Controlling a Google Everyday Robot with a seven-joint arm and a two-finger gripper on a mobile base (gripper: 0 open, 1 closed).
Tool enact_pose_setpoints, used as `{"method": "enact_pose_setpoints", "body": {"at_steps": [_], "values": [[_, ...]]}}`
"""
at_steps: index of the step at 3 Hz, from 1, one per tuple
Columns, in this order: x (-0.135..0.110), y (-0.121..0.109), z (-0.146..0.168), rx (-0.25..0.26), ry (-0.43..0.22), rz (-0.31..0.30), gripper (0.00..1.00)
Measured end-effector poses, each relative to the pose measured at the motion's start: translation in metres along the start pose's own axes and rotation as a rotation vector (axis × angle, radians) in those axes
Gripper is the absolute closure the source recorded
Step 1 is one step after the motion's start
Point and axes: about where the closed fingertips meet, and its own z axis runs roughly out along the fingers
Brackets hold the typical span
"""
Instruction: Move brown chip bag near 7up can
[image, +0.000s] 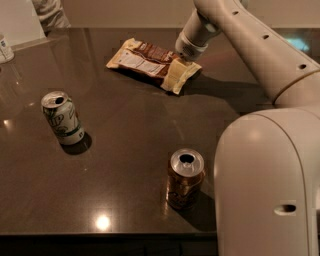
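Note:
The brown chip bag (145, 60) lies flat at the back middle of the dark table (130, 135), with cream-yellow ends and a white label panel. My gripper (183, 58) comes down from the upper right and sits on the bag's right end, its tips hidden against the bag. The 7up can (62, 119), white and green with a silver top, stands upright at the left of the table, well apart from the bag.
A brown-gold can (184, 179) stands upright near the table's front edge. My white arm and body (270, 185) fill the right side. A white object (5, 47) sits at the far left edge. A person (50, 12) stands behind the table.

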Motion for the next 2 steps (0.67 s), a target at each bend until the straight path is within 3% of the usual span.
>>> {"method": "enact_pose_setpoints", "body": {"at_steps": [2], "values": [[-0.0039, 0.0058, -0.0026, -0.013, 0.012, -0.011, 0.64]]}}
